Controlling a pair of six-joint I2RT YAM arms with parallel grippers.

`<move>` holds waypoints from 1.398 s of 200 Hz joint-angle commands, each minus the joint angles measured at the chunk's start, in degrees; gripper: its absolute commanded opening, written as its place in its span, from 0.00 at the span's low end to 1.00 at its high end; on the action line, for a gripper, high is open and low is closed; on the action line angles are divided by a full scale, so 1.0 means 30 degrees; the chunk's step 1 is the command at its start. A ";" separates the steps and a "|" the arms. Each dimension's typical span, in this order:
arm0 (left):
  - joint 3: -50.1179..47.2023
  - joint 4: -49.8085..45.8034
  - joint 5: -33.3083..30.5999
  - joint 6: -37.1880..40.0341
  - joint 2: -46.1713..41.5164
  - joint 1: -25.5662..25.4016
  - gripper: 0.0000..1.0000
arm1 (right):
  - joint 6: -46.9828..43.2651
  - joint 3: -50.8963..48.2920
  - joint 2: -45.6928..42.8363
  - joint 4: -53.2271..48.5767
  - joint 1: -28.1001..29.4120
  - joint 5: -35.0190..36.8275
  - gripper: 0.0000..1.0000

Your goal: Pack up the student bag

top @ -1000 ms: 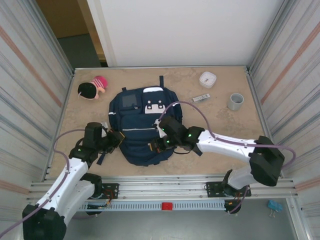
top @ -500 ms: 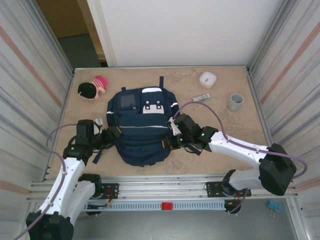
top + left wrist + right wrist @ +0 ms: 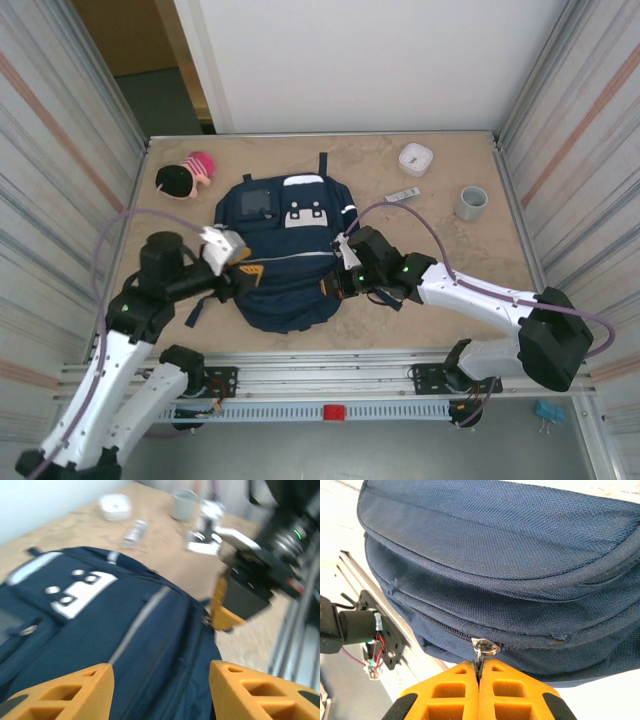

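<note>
Navy student bag (image 3: 282, 288), patch markings (image 3: 308, 213) unreadable, zip pull (image 3: 481, 647) in right tool (image 3: 479, 669)

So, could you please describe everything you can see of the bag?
The bag is a navy woven-fabric backpack lying flat on the table, front up, top toward the near side. Its front bears white patches and a thin white stripe. The right gripper is shut on its metal zipper pull at the near right edge; the open left gripper hovers at its left side.

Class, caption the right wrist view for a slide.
Right gripper shut on the zipper pull of the navy student bag.
</note>
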 commanded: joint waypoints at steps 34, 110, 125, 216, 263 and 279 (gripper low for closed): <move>0.0754 0.0871 -0.3059 0.6617 0.6157 -0.6234 0.56 | -0.0246 0.0348 -0.0429 0.1042 0.0092 -0.0600 0.00; 0.0361 0.5494 -0.5473 0.6956 0.9861 -0.7273 0.34 | -0.0011 -0.0018 -0.0926 0.1269 0.0334 -0.0428 0.00; 0.0017 0.6032 -0.5999 0.6936 0.9966 -0.7403 0.35 | -0.0041 -0.0065 -0.1062 0.1248 0.0323 -0.0603 0.00; 0.0323 0.5403 -0.9707 0.7645 1.0666 -0.8284 0.27 | 0.0175 -0.0628 -0.1873 0.1232 -0.0024 -0.0860 0.00; 0.0254 0.4013 -0.7834 0.7673 0.9458 -0.8298 0.00 | 0.0252 -0.1383 -0.1951 0.0739 -0.1737 -0.0748 0.00; 0.0144 0.3601 -0.7186 0.7625 0.8871 -0.8284 0.00 | -0.0052 -0.1646 -0.1806 0.0704 -0.2861 -0.0968 0.00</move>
